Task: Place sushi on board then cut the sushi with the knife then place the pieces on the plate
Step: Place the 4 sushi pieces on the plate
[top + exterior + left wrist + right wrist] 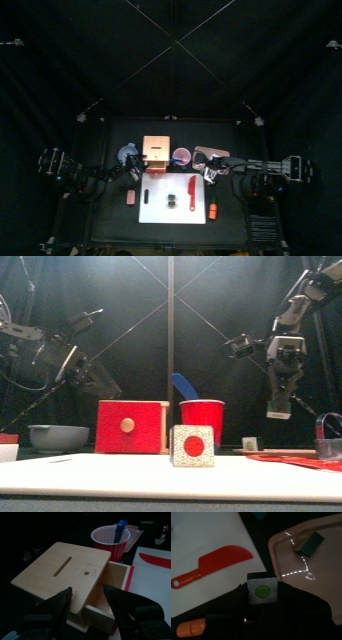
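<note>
Black table (114,215) is carrying everything. White cutting board (158,210) is lying at the table's front middle. Pale wooden box (63,569) is sitting behind the board, with its red-fronted drawer (115,587) standing pulled out. Pink tray (321,562) is lying behind the board's right back corner, beside the red cup (203,419). Blue-grey bowl (56,437) is sitting left of the box.

Left gripper (88,592) is hovering over the box lid with its jaws spread apart and holding nothing. Right gripper (262,586) is hanging above the near edge of the tray, with its jaws clamping a sushi piece (262,593) whose end face is showing a green centre.

The red cup is standing between box and tray and is holding a blue knife (120,529). Red knife (211,562) is lying flat on the right part of the board, untouched.

A second sushi piece (311,543) is lying inside the tray, apart from the held one. A sushi block (193,446) is standing on the board left of the red knife, showing a speckled white face with a red centre.

An orange toy (211,210) is lying just beside the board's right edge. A small red toy (131,197) is lying off its left edge.
</note>
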